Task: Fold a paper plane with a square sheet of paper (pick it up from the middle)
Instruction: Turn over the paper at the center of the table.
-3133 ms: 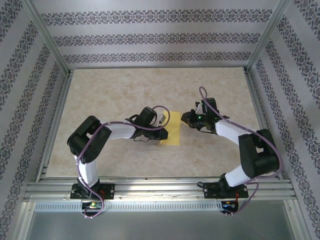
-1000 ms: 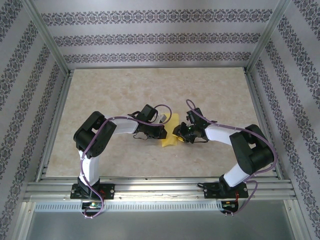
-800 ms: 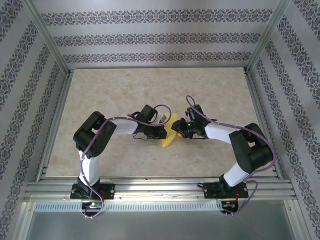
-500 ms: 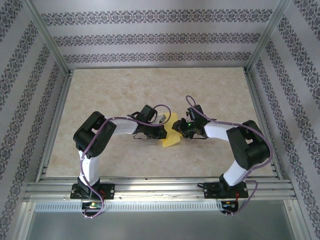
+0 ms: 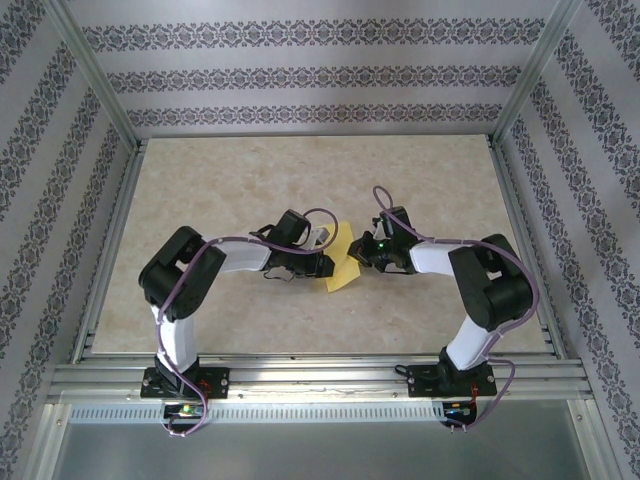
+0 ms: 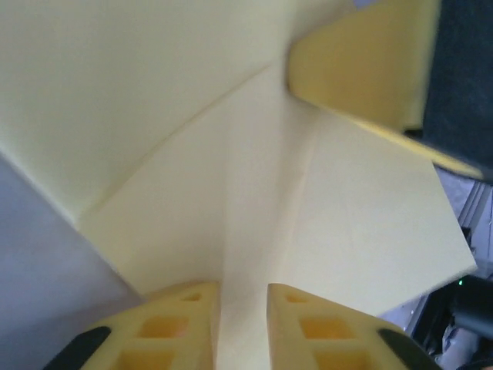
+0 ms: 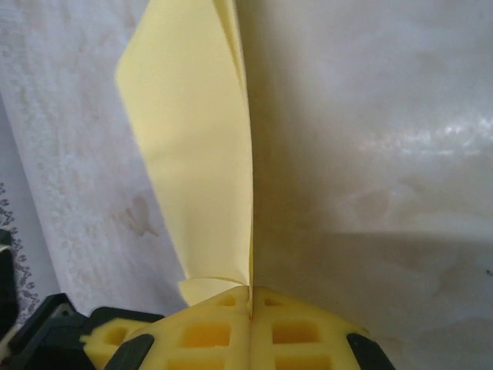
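The yellow sheet of paper, creased and folded into a narrow pointed shape, stands lifted between both grippers at the table's middle. My right gripper holds it from the right. In the right wrist view its jaws are pressed together on the paper's folded edge, which runs straight away from them. My left gripper is at the paper's left side. Seen from the left wrist, its fingers stand apart with a raised crease of the paper running between them.
The beige marbled table top spreads out on all sides of the paper. Aluminium rails edge it, with patterned walls behind. Both arm bases sit on the near rail.
My right gripper has shut on the paper's right edge. My left gripper's jaws have parted from their tight grip. The paper stands no more upright than a second ago.
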Motion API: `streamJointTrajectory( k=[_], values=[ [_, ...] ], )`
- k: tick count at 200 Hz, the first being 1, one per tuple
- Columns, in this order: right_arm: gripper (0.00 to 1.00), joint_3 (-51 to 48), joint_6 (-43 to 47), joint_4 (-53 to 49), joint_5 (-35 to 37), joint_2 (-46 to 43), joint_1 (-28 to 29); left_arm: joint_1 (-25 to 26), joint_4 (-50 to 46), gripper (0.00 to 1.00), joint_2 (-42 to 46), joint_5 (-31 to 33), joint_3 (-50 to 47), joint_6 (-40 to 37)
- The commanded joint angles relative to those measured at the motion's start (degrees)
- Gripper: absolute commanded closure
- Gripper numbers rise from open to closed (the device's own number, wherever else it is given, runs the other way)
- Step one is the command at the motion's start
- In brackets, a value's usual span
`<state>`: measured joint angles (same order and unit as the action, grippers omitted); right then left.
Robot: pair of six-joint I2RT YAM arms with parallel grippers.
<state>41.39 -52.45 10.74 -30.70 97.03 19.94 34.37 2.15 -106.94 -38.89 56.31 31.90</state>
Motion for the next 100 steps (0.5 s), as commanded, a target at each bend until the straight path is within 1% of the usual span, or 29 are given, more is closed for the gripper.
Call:
streamJointTrajectory(
  k=[1, 7, 23, 32, 46, 55, 62, 82, 91, 100],
  values=[
    [1.00, 2.99, 6.75, -6.11, -0.27, -4.88, -0.87, -0.53, 2.02, 0.63, 8.32, 5.48, -2.01, -0.62],
    [1.00, 4.40, 9.12, -10.09, 1.31, -6.10, -0.89, -0.56, 1.97, 0.59, 10.42, 7.59, -2.77, -0.90],
    [1.00, 8.26, 16.41, -20.86, 7.84, -9.60, -0.46, -0.87, 1.18, 0.52, 15.64, 13.43, -4.79, -1.77],
    [1.00, 11.02, 20.65, -27.87, 13.80, -11.23, 0.03, -1.10, 0.26, 0.47, 18.26, 16.87, -5.75, -2.14],
    [1.00, 15.94, 27.48, -37.72, 23.56, -12.51, 1.51, -1.64, -1.25, 0.44, 21.64, 21.29, -6.93, -2.93],
    [1.00, 18.86, 32.58, -42.29, 29.56, -12.74, 2.91, -2.08, -2.24, 0.36, 23.51, 23.98, -7.51, -3.28],
    [1.00, 20.57, 35.85, -44.86, 35.27, -12.93, 4.54, -2.28, -2.64, 0.27, 24.64, 26.22, -8.13, -3.47],
    [1.00, 23.17, 44.35, -48.10, 52.27, -12.22, 10.10, -3.24, -4.24, 0.21, 27.18, 29.68, -8.93, -4.29],
    [1.00, 23.80, 47.23, -48.44, 58.44, -11.24, 12.02, -3.58, -5.02, 0.12, 28.13, 32.29, -9.26, -3.71],
    [1.00, 24.21, 49.07, -48.62, 63.19, -10.02, 13.80, -4.00, -6.06, 0.07, 29.27, 35.05, -9.60, -2.70]
  ],
)
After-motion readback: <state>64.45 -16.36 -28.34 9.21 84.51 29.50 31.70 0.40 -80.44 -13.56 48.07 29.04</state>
